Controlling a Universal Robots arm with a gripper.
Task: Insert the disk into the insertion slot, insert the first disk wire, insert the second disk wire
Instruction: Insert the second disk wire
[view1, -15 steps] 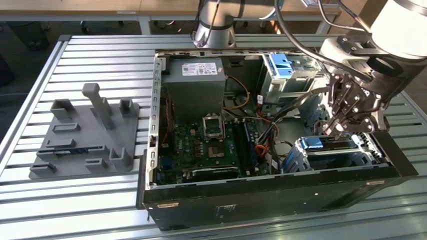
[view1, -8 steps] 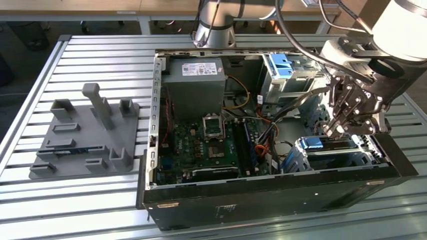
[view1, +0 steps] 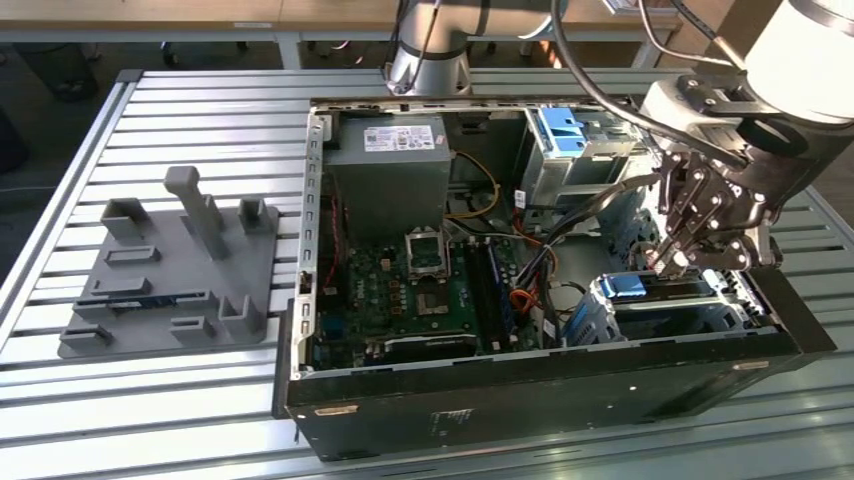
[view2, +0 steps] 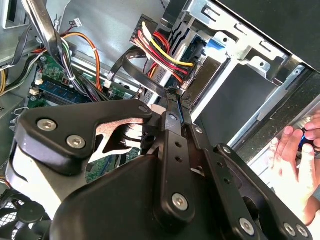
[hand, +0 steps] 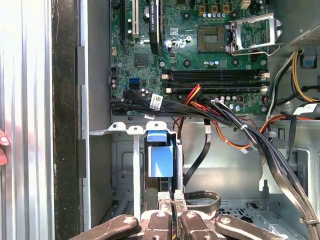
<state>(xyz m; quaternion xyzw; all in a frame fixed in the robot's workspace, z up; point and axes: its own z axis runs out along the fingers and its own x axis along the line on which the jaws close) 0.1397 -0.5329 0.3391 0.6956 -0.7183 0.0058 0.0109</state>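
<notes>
The disk (view1: 625, 287), silver with a light-blue frame (hand: 160, 159), sits inside the insertion slot (view1: 714, 312), a silver cage at the case's front corner on the exterior view's right. My gripper (view1: 663, 265) hangs just above the disk's rear end. In both wrist views its fingers are closed together, gripper (view2: 172, 95) and gripper (hand: 172, 204), pinching the end of a flat black disk wire (hand: 202, 196) right at the disk. A bundle of red, yellow and black wires (view2: 165, 52) reaches the disk beside it; whether it is seated I cannot tell.
The open case holds a motherboard (view1: 414, 290), a grey power supply (view1: 387, 150) and a taller cage with blue-fronted drives (view1: 571, 135). Cable bundles (hand: 240, 125) cross near the slot. A person's hand (view2: 295, 150) rests outside the case wall. A grey fixture plate (view1: 174, 270) lies left.
</notes>
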